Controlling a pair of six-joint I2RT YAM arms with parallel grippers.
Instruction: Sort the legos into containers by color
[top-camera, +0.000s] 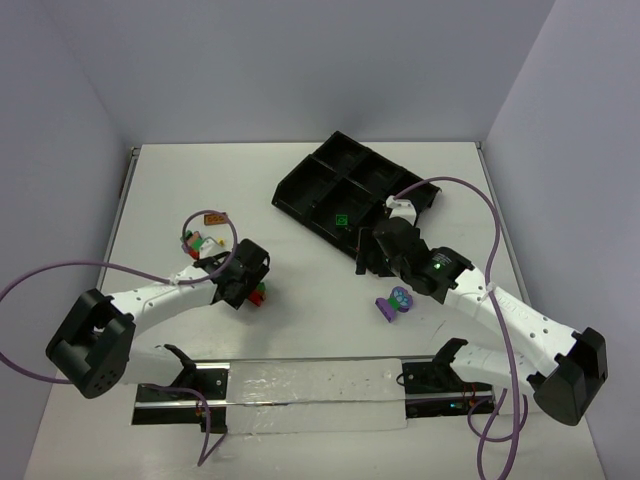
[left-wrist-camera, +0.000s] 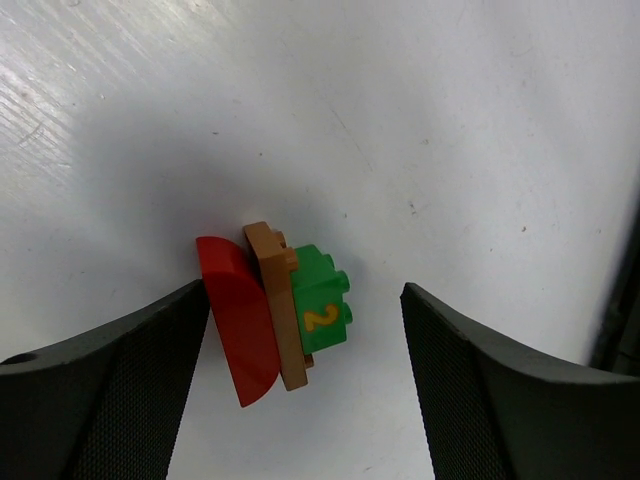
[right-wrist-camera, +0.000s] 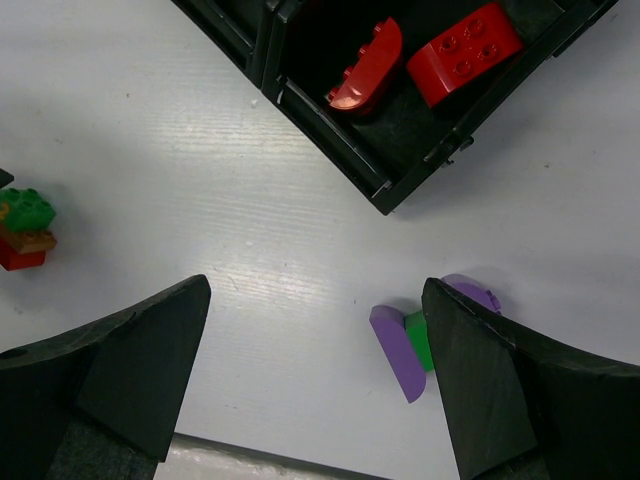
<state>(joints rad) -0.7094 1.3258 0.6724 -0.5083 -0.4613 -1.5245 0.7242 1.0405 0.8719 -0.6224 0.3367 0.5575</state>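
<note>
In the left wrist view, a stack of three legos lies on the white table: a red curved brick (left-wrist-camera: 240, 320), a tan plate (left-wrist-camera: 278, 305) and a green brick (left-wrist-camera: 320, 305) marked "2". My left gripper (left-wrist-camera: 305, 390) is open around this stack (top-camera: 260, 292). The red brick is right beside the left finger, and a wide gap separates the green brick from the right finger. My right gripper (right-wrist-camera: 315, 370) is open over bare table near the black tray (right-wrist-camera: 320, 135), holding nothing. A purple and green stack (right-wrist-camera: 400, 350) lies by its right finger. One container holds two red bricks (right-wrist-camera: 365, 68) (right-wrist-camera: 463, 52).
The divided tray (top-camera: 300, 185) sits at the back right, with a green brick (top-camera: 341, 218) in one near compartment. A small cluster of loose legos (top-camera: 195, 240) and an orange piece (top-camera: 213, 218) lie left of the left gripper (top-camera: 255, 285). The purple stack (top-camera: 395, 302) lies under the right arm.
</note>
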